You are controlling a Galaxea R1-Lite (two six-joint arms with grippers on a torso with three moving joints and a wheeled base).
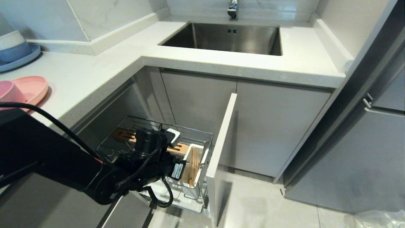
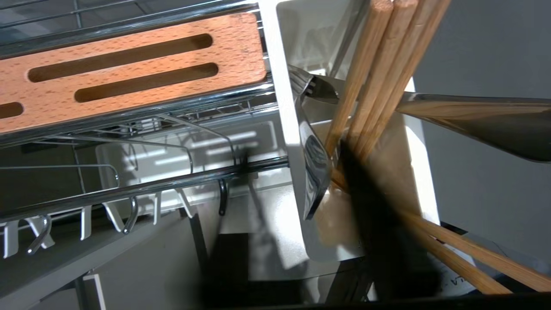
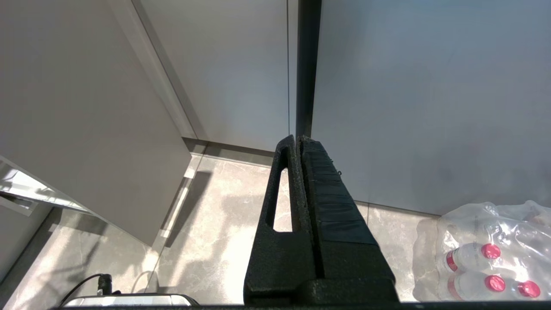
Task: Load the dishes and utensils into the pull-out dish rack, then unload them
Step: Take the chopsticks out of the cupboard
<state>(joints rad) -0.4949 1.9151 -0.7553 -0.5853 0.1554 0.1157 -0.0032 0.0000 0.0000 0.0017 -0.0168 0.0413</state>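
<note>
One pink plate (image 1: 31, 88) and one pink bowl (image 1: 9, 92) share the counter, six chopsticks (image 2: 379, 82) and one fork (image 2: 312, 129) stand in the single white utensil holder (image 1: 195, 186), and three red-capped bottles (image 3: 486, 267) show in plastic wrap.

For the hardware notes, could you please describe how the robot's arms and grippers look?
The left arm is matte black and tubular, with loose black cables and a white barcode label. The right gripper has black, textured wedge fingers, one with a long slot.

Even, bright indoor light; glare on grey floor tiles (image 3: 224, 241); dark blurred smear across light-wood chopsticks (image 2: 379, 86) close-up.
</note>
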